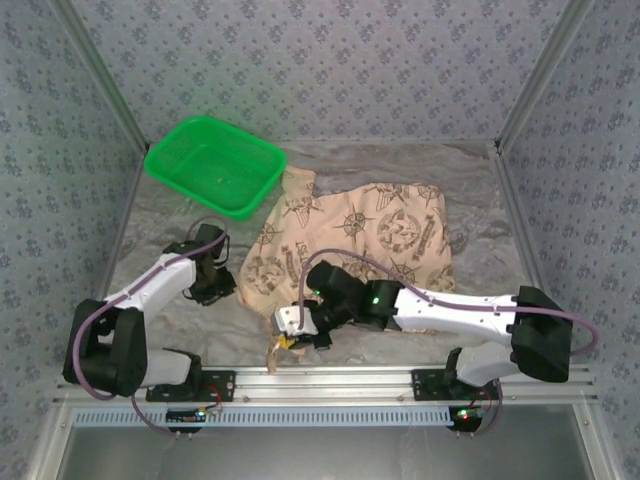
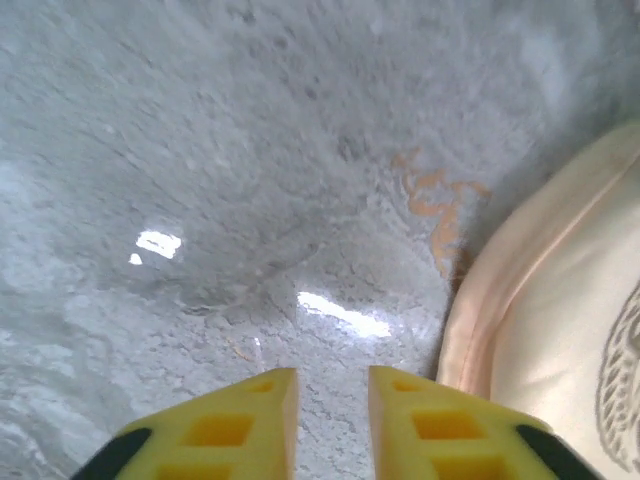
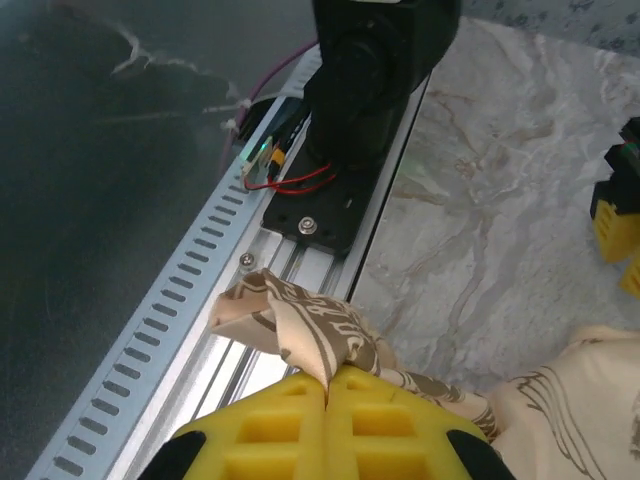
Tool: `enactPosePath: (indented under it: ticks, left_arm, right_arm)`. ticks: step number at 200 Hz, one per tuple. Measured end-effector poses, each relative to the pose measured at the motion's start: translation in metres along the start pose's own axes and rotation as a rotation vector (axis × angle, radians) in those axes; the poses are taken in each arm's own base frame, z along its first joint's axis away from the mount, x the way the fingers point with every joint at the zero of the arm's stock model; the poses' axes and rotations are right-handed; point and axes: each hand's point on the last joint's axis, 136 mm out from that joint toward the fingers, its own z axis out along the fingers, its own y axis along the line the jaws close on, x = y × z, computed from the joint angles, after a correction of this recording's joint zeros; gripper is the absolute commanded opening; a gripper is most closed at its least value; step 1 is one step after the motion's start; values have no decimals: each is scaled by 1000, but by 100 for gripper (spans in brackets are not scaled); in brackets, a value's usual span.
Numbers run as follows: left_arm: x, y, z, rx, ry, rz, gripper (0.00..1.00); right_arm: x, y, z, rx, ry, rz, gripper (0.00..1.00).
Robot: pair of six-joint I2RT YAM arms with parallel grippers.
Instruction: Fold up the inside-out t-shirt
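Top view. Green plastic basket [image 1: 213, 163] sits at 10 o'clock on the grey marbled table [image 1: 480, 200], tilted slightly, with its near corner just beside the far left edge of the t-shirt [image 1: 370, 235]. The basket's mesh floor is visible. There is one small pale fleck [image 1: 222, 180] near its middle, too small to identify and possibly only glare.

The t-shirt lies spread from table centre out toward 2 o'clock, peach-beige with dark compass prints. Its surface is wrinkled, and a narrow flap reaches up at 11 o'clock toward the basket. Its near left corner is drawn down to 6 o'clock, toward the metal rail [image 1: 400, 378] at the table's front edge.

Right gripper [image 1: 287, 325] is at 6 o'clock, holding that corner well above the table. In the right wrist view, the yellow fingers [image 3: 270, 420] of the right gripper [image 3: 328, 385] are pressed together, clamped on a bunched fold of the t-shirt [image 3: 300, 335]. The fold sticks out beyond the fingertips and hangs over the slotted rail [image 3: 150, 340]. More of the shirt trails off at 4 o'clock.

Left gripper [image 1: 212, 290] is at 8 o'clock, just beside the shirt's left edge. In the left wrist view, its fingers [image 2: 230, 425] stand apart, with a narrow gap at the left gripper [image 2: 332, 385]. Bare table [image 2: 250, 180] shows through the gap, and nothing is between the fingers. The hemmed edge of the t-shirt [image 2: 560, 300] runs along at 3 to 4 o'clock, close to the right-hand finger. Whether it touches cannot be told.
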Motion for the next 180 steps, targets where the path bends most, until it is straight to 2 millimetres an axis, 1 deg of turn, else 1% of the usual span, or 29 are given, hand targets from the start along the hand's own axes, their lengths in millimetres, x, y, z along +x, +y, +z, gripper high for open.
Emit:
enactPosePath:
  ticks: [9, 14, 22, 32, 43, 50, 56, 63, 75, 81, 91, 108, 127, 139, 148, 155, 168, 180]
  left_arm:
    - [-3, -3, -3, 14, -8, 22, 41]
    - [-3, -5, -3, 23, -8, 30, 43]
    - [-1, -10, -4, 46, 4, 51, 44]
    - [4, -16, -5, 69, 21, 79, 45]
    - [13, -27, -6, 95, 43, 128, 46]
    - [21, -35, -8, 111, 55, 165, 46]
    - [29, -41, -8, 124, 66, 199, 46]
    - [37, -49, -9, 139, 83, 226, 44]
    - [50, -57, -9, 160, 114, 251, 41]
    - [53, -59, -8, 161, 124, 249, 40]
    - [54, -58, -4, 145, 137, 229, 40]
    - [55, -53, 5, 108, 160, 206, 39]
    - [56, -48, 14, 68, 178, 190, 38]
    - [54, -46, 18, 56, 186, 175, 38]
    - [50, -45, 20, 56, 184, 158, 38]
    - [47, -44, 21, 59, 183, 142, 38]
    - [43, -42, 23, 70, 193, 109, 39]
    - [41, -41, 24, 81, 202, 89, 41]
  right_arm:
    - [11, -2, -1, 1, 4, 20, 0]
    - [20, -2, -1, 0, 15, 34, 6]
    - [41, 0, 1, -7, 52, 60, 14]
    - [69, 7, 6, -25, 108, 88, 17]
    - [99, 19, 10, -57, 181, 126, 28]
    - [114, 25, 11, -70, 222, 139, 33]
    - [123, 29, 11, -78, 254, 142, 34]
    - [130, 31, 9, -80, 282, 138, 36]
    - [131, 30, 8, -69, 303, 103, 40]
    - [129, 28, 7, -60, 312, 75, 41]
    - [120, 26, 8, -47, 319, 11, 42]
    - [92, 24, 15, -40, 307, -120, 43]
    - [58, 24, 30, -47, 266, -248, 43]
    - [47, 24, 43, -59, 255, -293, 44]
    - [47, 24, 53, -69, 259, -309, 44]
    - [51, 23, 60, -77, 270, -311, 44]
    - [64, 21, 72, -92, 302, -298, 44]
    - [81, 20, 84, -108, 337, -280, 45]
